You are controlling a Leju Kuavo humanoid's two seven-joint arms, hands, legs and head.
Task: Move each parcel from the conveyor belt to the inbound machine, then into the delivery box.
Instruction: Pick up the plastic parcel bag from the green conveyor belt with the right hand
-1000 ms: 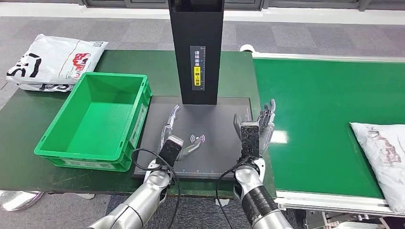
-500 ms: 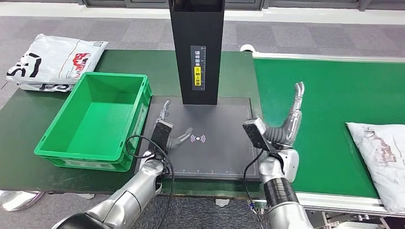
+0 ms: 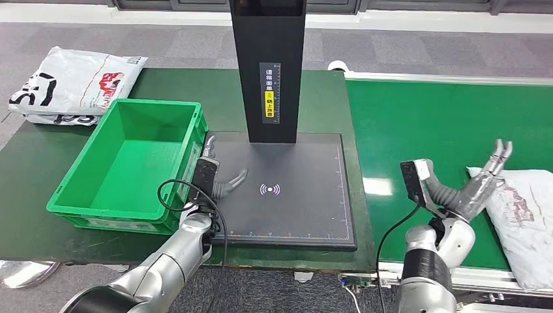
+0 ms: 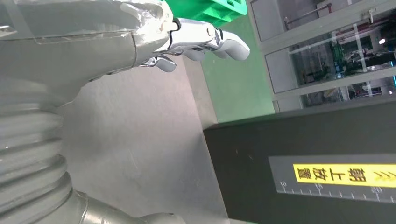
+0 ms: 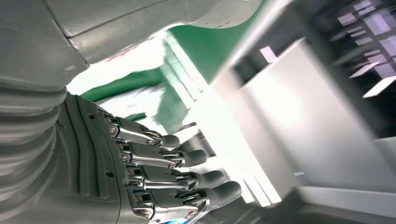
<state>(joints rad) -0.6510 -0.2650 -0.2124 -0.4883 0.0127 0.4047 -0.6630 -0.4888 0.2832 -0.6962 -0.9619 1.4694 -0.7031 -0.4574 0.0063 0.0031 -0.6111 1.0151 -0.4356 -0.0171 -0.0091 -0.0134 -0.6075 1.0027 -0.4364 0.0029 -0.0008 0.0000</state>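
Over the conveyor belt point(image 3: 424, 124), the right hand point(image 3: 473, 186) is seen with its fingers spread and nothing held, its fingertips just past the far edge of the white parcel point(image 3: 522, 215) that lies at the right end of the belt. One second ago this hand was raised over the right edge of the dark scanning plate; since then it has been swung out to the right, across the belt. From this it is judged that the pick-up step is being started and that the parcel has not yet been grasped.

The left hand point(image 3: 218, 182) is also released, fingers loosely apart, and it has been drawn toward the left edge of the inbound machine point(image 3: 280, 189), close to the wall of the green delivery box point(image 3: 176, 195). Nothing is seen inside the box. A second parcel point(image 3: 72, 81) is lying on the table behind the box.

Only the head view gives the relation between right hand and parcel. In the right wrist view the dark fingers point(image 5: 187, 179) are shown straight and apart, but the background is blurred and the parcel cannot be told there. The left wrist view adds the machine's black column point(image 4: 303, 172) with its yellow label, seen from close.
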